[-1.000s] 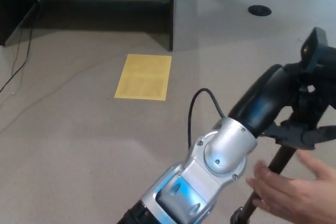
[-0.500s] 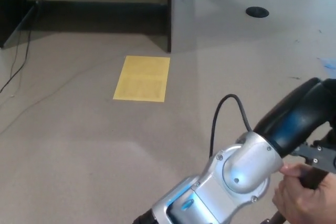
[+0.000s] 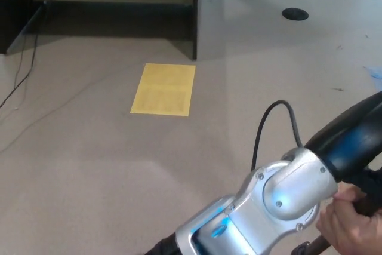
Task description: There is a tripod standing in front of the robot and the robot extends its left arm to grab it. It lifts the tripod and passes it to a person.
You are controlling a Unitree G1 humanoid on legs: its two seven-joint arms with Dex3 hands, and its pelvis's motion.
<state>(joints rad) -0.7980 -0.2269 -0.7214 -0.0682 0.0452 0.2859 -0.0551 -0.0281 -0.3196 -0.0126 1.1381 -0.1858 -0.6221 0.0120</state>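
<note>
Beige carpet floor fills most of the shot, with a yellow sheet of paper lying flat on it up near a dark desk panel. A thin black cord trails along the far left, and there's a small round black disc on the floor at upper right.

Coming up from the bottom middle is the robot's left arm, a silver elbow joint with a blue glow, a black forearm heading off toward the right edge, and a black cable looping over the joint. The left robot hand itself is cut off by the right edge, so no way to say if it's spread, closed or clamped on anything. The right robot hand doesn't show at all.

Down in the bottom right corner a person's hand is wrapped around the tripod, of which a dark pole is visible on both sides of the hand, just under the forearm and down at the bottom edge.
</note>
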